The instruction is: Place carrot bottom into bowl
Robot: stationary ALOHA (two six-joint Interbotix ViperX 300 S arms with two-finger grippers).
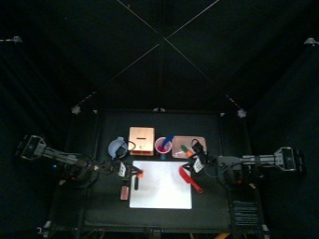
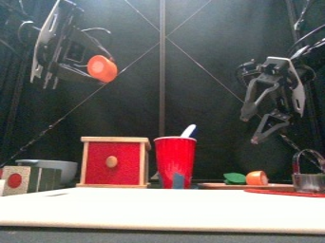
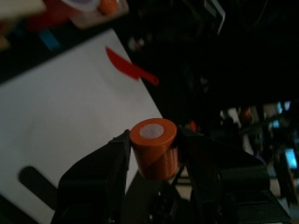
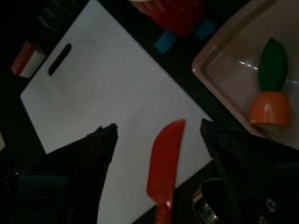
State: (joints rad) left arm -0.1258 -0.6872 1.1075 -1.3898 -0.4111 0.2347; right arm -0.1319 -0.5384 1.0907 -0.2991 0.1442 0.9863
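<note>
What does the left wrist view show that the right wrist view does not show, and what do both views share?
Only the left wrist view shows the carrot bottom, gripped between the left gripper jaws. Only the right wrist view shows the open right gripper and the green piece in the tan tray. Both show the tan tray with an orange piece, the red cup, the white cutting board and a red knife lying on it.
</note>
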